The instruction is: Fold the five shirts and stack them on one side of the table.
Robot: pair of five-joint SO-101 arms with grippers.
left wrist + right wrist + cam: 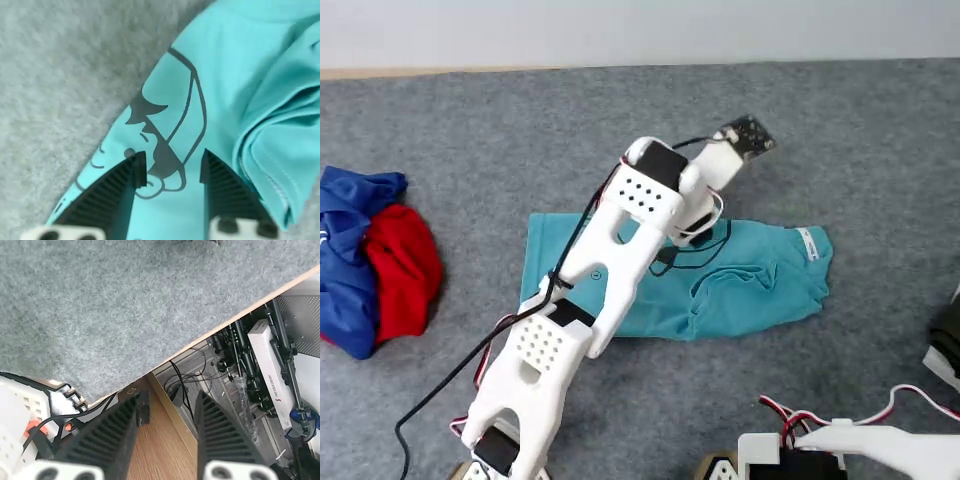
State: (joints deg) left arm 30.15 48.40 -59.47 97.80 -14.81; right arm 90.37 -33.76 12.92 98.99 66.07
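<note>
A teal shirt (760,285) lies spread and partly rumpled in the middle of the grey table, with a dark line drawing (175,115) printed on it. My left arm stretches from the near edge over the shirt. Its gripper (170,170) is open, hovering just above the drawing near the shirt's far edge, with nothing between its fingers. In the high view this left gripper (692,232) points down under the wrist. A blue shirt (350,250) and a red shirt (405,270) lie bunched together at the left side. My right gripper (170,407) is open and empty over the table's edge.
The right arm (860,450) rests low at the near right corner. A dark object (948,340) shows at the right edge of the high view. Beyond the table's edge (220,330) are cables and equipment. Bare grey felt (880,130) lies at the far right.
</note>
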